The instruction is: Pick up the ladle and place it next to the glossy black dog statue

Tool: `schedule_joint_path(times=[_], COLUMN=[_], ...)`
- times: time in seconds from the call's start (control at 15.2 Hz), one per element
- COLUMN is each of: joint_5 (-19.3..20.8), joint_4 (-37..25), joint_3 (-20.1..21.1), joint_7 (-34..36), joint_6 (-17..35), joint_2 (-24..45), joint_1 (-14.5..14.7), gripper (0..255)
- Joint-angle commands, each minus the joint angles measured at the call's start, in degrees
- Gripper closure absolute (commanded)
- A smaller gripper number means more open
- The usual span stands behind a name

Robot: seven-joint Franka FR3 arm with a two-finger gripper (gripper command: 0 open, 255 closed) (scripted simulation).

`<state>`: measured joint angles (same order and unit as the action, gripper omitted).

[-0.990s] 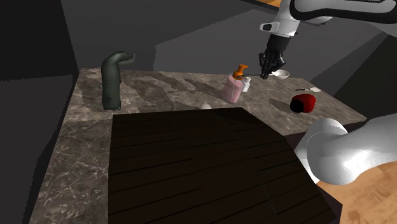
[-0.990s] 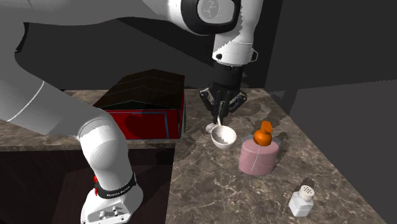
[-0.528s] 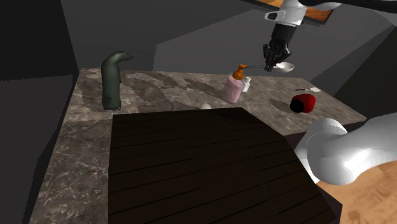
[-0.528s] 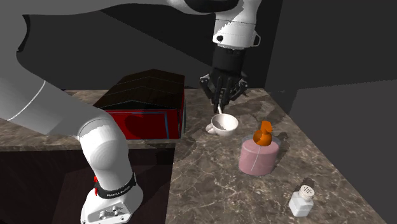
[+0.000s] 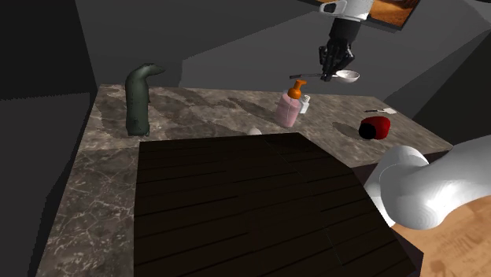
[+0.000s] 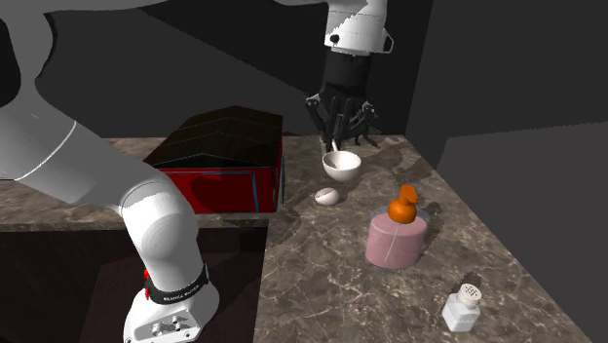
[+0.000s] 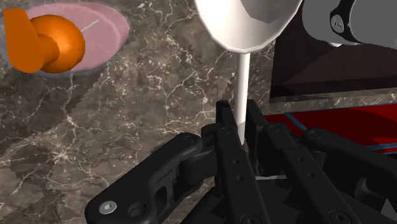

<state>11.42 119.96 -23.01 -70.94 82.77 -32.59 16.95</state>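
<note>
Shoulder behind stand (image 5: 466, 250); second side-on, nearer (both share pink dispenser (image 5: 288, 111)).

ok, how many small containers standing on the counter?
2. A pink bottle with an orange pump stands on the counter; a small white shaker stands close beside it, not touching. The red object to their right in the shoulder view is too unclear to count.

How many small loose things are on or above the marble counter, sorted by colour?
White: 3 (ladle, shaker, small rounded piece)
Pink with orange pump: 1 (bottle)
Red: 1 (rounded object)
Dark: 1 (statue)
Too small to tell: 1 (thin item beside the red one)
Total: 7
</note>
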Motion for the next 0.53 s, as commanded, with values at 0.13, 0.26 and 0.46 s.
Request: schedule_joint_path(times=[0.13,0.26,0.46], joint_5=[-3.0,-4.5,-6.6], joint_4=[-1.7,-2.9,-5.1], joint_3=[2.9,4.3,6.3], joint_7=[4.3,6.4,9.4], joint_6=[1.1,1.7,2.5], joint_2=[3.4,5.3,8.6], joint_1=[2.1,3.1,4.7], gripper=[255,255,255])
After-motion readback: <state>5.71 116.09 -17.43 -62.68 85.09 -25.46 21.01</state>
